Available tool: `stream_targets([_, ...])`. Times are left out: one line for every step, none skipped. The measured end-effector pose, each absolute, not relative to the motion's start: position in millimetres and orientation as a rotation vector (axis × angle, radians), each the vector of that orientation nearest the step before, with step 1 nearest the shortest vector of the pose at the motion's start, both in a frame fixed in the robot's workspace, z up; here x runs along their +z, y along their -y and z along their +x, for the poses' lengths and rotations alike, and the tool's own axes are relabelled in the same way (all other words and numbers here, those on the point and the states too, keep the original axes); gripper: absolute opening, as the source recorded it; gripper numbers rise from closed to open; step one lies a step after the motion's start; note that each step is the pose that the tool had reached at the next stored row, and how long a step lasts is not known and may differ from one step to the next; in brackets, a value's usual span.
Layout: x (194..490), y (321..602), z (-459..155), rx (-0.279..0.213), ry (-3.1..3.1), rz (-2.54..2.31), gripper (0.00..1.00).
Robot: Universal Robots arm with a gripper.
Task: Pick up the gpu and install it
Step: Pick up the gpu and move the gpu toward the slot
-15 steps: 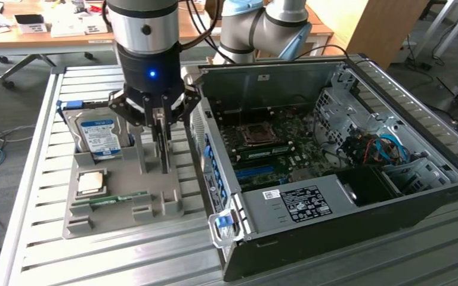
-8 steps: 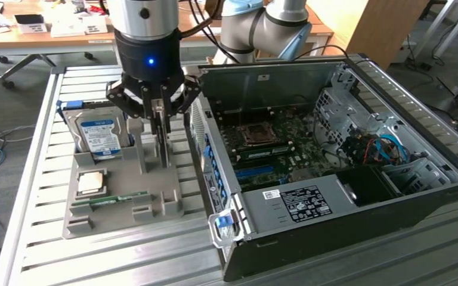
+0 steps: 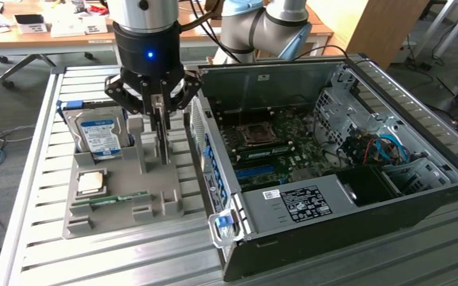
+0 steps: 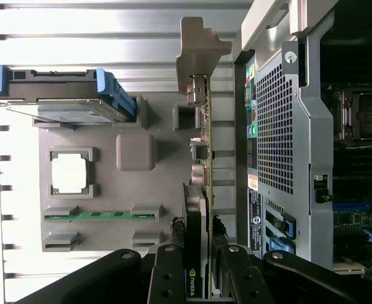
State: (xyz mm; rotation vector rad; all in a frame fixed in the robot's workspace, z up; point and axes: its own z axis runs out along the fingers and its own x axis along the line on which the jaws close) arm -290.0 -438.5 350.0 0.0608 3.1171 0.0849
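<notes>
Gripper point(image 3: 162, 113) pinched narrow on the gpu point(image 4: 196, 202), card standing on edge over the grey holder tray point(image 4: 167, 158), just beside the open case point(image 3: 309, 238). Keep your pull straight up, card vertical, bracket point(image 4: 198, 44) clear of the case; don't twist it sideways.

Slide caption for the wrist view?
Tool gripping the gpu edge-on over the grey parts tray, beside the open PC case.

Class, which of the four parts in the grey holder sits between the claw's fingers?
The gpu, the green card with a silver bracket; the hard drive, processor and memory stick sit clear of the claw.
</notes>
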Motion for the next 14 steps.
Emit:
stream_targets([350.1,438.6,-290.0,0.085,-3.117,0.061,0.27])
stream_targets([350.1,438.6,-290.0,0.085,-3.117,0.061,0.27])
stream_targets([350.1,438.6,-290.0,0.085,-3.117,0.061,0.27])
stream_targets([350.4,438.6,-290.0,0.085,-3.117,0.061,0.27])
stream_targets([351.2,438.6,-290.0,0.084,-3.117,0.061,0.27])
stream_targets([351.9,438.5,-290.0,0.084,-3.117,0.061,0.27])
stream_targets([352.6,438.5,-290.0,0.085,-3.117,0.061,0.27])
stream_targets([353.4,438.6,-290.0,0.085,-3.117,0.061,0.27])
stream_targets([354.2,438.5,-290.0,0.086,-3.117,0.061,0.27])
stream_targets([355.1,438.5,-290.0,0.087,-3.117,0.061,0.27])
stream_targets([355.9,438.5,-290.0,0.088,-3.117,0.061,0.27])
stream_targets([356.8,438.6,-290.0,0.088,-3.117,0.061,0.27])
stream_targets([357.5,438.5,-290.0,0.089,-3.117,0.061,0.27])
stream_targets([358.1,438.5,-290.0,0.089,-3.117,0.061,0.27])
